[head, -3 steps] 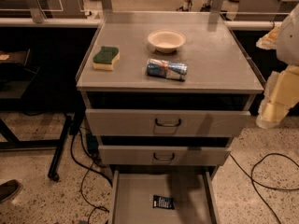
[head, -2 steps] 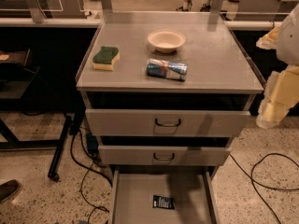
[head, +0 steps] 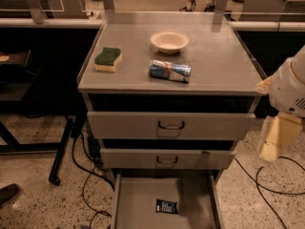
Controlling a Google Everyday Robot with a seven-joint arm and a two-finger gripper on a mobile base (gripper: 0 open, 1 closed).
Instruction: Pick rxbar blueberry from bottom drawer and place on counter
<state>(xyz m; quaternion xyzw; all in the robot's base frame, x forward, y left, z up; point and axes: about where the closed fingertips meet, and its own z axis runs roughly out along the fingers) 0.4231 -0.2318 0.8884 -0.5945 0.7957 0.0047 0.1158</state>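
The rxbar blueberry (head: 167,206) lies in the bottom drawer (head: 138,206), under 2 upper drawers (head: 143,125). On the counter (head: 224,66), a sponge (head: 108,59) sits left and a bowl (head: 169,41) sits behind a can (head: 170,71). The gripper (head: 274,142) hangs right of the drawers.

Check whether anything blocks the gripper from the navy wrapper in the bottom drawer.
Nothing visible does. The cream gripper hangs right of the grey cabinet; the small navy wrapper lies uncovered in the open grey metal drawer.

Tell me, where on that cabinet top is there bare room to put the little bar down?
On the counter, the right part, between the bowl and shiny can and the right rim, is bare. The gripper hangs off that side, above counter height. The back left corner behind the sponge is also free. The middle is crowded.
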